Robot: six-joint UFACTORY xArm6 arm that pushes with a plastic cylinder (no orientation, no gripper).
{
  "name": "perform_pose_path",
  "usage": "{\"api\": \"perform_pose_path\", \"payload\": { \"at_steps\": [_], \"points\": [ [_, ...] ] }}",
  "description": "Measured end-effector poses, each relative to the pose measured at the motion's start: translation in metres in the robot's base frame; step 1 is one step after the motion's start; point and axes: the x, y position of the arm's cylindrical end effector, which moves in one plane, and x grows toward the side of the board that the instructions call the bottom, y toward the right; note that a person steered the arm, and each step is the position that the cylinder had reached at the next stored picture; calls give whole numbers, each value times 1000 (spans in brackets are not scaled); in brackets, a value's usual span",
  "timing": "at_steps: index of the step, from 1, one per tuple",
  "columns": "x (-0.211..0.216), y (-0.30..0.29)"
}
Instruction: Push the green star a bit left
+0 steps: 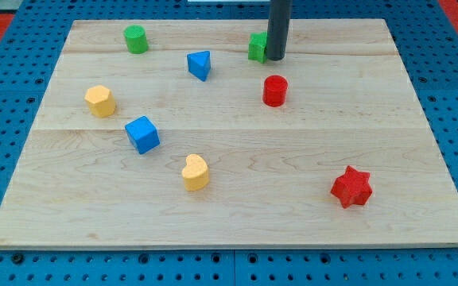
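Wooden surface (293, 199) with coloured blocks. The green star (257, 47) lies near the 12 o'clock edge, partly hidden by the rod. My tip (276, 58) touches its 3 o'clock side. The tool is a plain rod, grasping nothing. A red cylinder (275, 90) lies near, at 6 o'clock of the tip.

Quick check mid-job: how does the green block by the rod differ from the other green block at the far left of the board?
The green star sits right against my tip, on its view-left side, partly hidden by the rod; the green cylinder stands in the open near the view's top left, fully visible. The green star shows angular, faceted sides; the green cylinder is round with a flat top. Both are green and lie along the board's top edge.
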Motion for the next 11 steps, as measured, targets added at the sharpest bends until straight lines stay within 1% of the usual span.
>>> {"api": "perform_pose_path", "payload": {
  "at_steps": [2,5,6,7,11],
  "points": [
    [0,30],
    [-11,28],
    [-13,-13],
    [-22,-23],
    [-24,-46]
  ]
}}
